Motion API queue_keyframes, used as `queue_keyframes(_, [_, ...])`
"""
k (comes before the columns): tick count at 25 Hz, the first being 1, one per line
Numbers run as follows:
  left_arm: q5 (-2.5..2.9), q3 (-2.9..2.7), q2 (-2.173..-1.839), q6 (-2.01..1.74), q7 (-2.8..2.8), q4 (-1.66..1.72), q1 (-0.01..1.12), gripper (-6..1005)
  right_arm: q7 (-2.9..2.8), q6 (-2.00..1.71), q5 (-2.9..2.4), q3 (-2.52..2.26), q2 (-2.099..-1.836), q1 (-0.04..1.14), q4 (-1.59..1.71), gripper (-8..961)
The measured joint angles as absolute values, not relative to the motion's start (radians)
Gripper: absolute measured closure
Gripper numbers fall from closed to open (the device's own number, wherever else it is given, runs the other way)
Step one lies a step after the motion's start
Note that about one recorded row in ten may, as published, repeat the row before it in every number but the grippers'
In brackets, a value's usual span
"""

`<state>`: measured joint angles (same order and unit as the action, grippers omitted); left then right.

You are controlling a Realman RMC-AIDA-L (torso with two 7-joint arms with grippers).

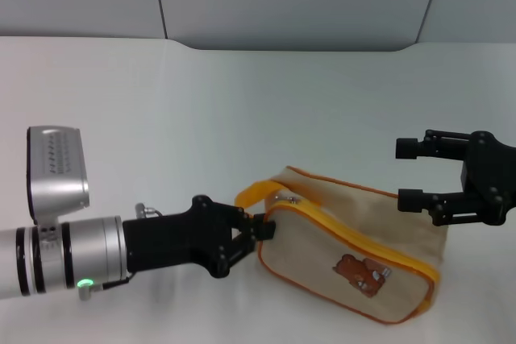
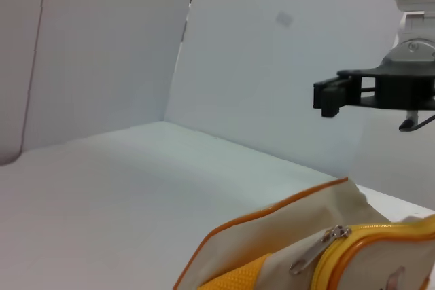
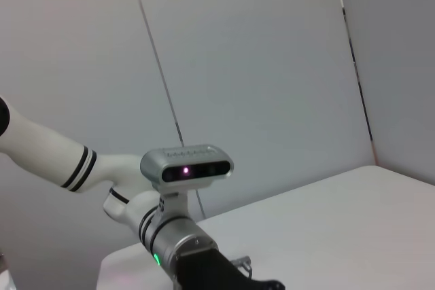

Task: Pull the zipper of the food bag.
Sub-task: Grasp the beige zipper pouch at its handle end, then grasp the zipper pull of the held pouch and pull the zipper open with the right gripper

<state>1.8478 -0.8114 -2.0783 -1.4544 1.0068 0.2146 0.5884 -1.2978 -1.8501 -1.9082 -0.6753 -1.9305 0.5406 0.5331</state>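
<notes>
In the head view, the small boxy beige canvas food bag with orange piping and a brown bear patch lies on the white tabletop toward the near edge, somewhat right of centre. The left gripper reaches in from the near left corner, its black fingers pinched on the orange loop handle at the bag's left end. The small silver metal pull tab of the zipper sits just beside them. The right gripper hovers spread at the bag's far right end, apart from it. The left wrist view shows the tab dangling free. The right wrist view shows only the left arm. The bag looks soft and light, likely to slide, so hold it while pinching the thin tab.
</notes>
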Motion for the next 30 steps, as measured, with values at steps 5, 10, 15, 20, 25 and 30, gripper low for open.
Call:
queue_keyframes(5, [1.831, -0.811, -2.075, -1.476, 1.003, 0.279, 0.582, 942, -1.236, -1.842, -1.907, -0.66, -1.945, 0.531, 0.549, 122])
queue_keyframes(10, [1.825, -0.814, -2.072, -1.491, 1.0, 0.346, 0.583, 942, -1.098, -1.802, -1.907, -0.572, -1.989, 0.535, 0.554, 122])
queue_keyframes(15, [1.829, -0.819, -2.071, -1.494, 1.007, 0.398, 0.6, 942, -0.804, -1.738, -1.886, -0.521, -2.073, 0.542, 0.566, 123])
queue_keyframes(20, [1.83, -0.82, -2.069, -1.507, 1.009, 0.409, 0.615, 942, -0.599, -1.695, -1.833, -0.535, -2.084, 0.554, 0.511, 126])
queue_keyframes(25, [1.832, -0.821, -2.07, -1.513, 1.01, 0.415, 0.626, 942, -0.476, -1.652, -1.83, -0.535, -2.085, 0.574, 0.485, 133])
queue_keyframes(30, [1.833, -0.821, -2.071, -1.513, 1.01, 0.415, 0.63, 941, -0.253, -1.609, -1.83, -0.535, -2.086, 0.602, 0.398, 139])
